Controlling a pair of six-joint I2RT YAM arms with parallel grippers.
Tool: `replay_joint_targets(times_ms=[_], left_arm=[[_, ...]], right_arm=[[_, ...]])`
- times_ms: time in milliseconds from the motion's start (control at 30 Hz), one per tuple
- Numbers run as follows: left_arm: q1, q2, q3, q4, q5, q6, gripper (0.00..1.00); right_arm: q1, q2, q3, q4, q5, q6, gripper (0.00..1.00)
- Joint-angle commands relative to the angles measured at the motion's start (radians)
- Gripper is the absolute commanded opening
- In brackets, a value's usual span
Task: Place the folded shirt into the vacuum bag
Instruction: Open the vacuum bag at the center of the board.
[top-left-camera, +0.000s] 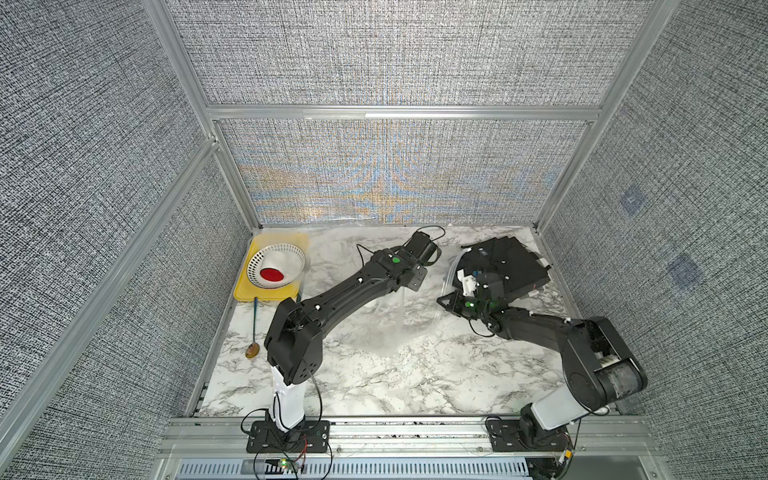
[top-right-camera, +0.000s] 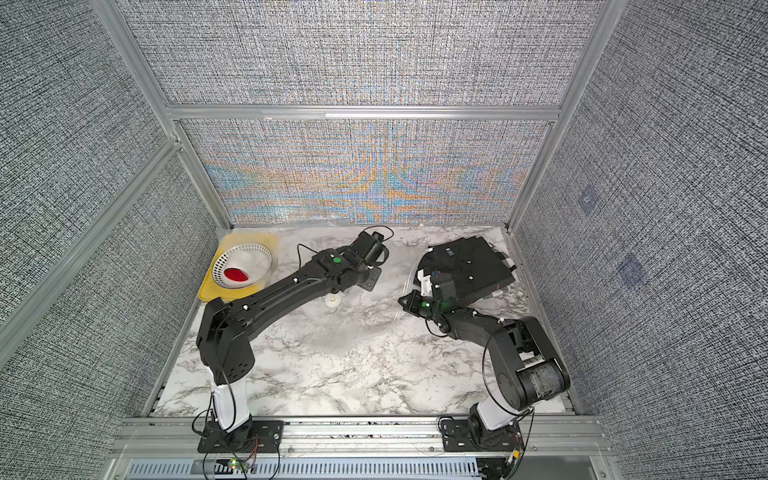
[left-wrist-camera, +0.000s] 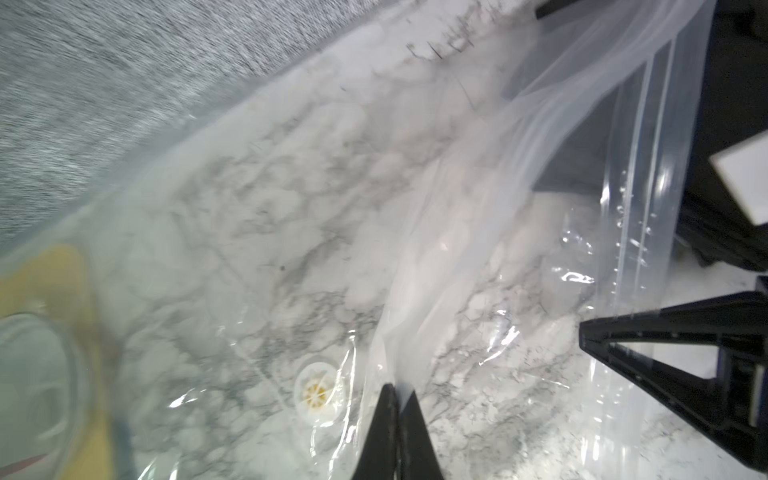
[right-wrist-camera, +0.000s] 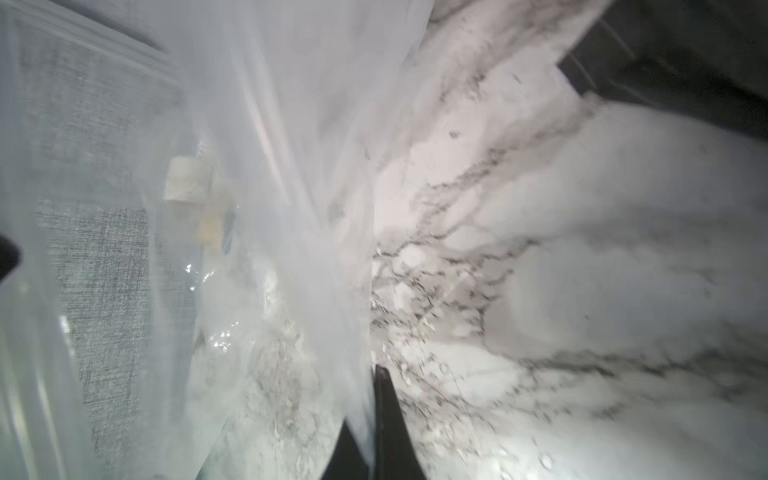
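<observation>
**Both grippers pinch the bag film; the shirt is not yet inside**

The vacuum bag (left-wrist-camera: 478, 174), a clear crinkled film, lies spread over the middle of the worktop (top-left-camera: 374, 382). Its round white valve (left-wrist-camera: 318, 388) is toward the left and its zip-edged mouth toward the right. The left gripper (left-wrist-camera: 395, 409) is closed, its two fingertips pressed together on a raised fold of the film just beside the valve. The right gripper (right-wrist-camera: 374, 415) is likewise closed on a fold of film, nearer the mouth. The sheet rises tent-like from each pinch. The folded shirt (top-left-camera: 505, 266), black, lies at the far right of the worktop, just beside the mouth. Whether its left edge overlaps the lower film cannot be told. Judged from this arrangement, the bag is being opened and the shirt has not gone in. The mouth needs to be held apart, and the shirt, which neither gripper holds, must be grasped and slid in.
</observation>
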Motion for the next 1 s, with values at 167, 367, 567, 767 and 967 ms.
replay_joint_targets(times_ms=[167, 367, 567, 767, 967], left_arm=[[0.0, -0.089, 0.111, -0.123, -0.544, 0.068, 0.0], [0.0, -0.115, 0.267, -0.119, -0.754, 0.241, 0.0], [-0.042, -0.092, 0.408, -0.063, -0.861, 0.42, 0.0], [-0.065, -0.058, 0.363, -0.026, -0.906, 0.427, 0.0], [-0.004, -0.02, 0.273, -0.115, -0.793, 0.23, 0.0]], right_arm=[[0.081, 0.15, 0.361, -0.195, -0.062, -0.09, 0.0], [0.147, 0.262, 0.633, -0.304, -0.097, -0.12, 0.0], [0.161, 0.271, 0.699, -0.316, -0.126, -0.127, 0.0], [0.125, 0.255, 0.586, -0.335, -0.073, -0.146, 0.0], [0.072, 0.23, 0.433, -0.334, -0.01, -0.159, 0.0]])
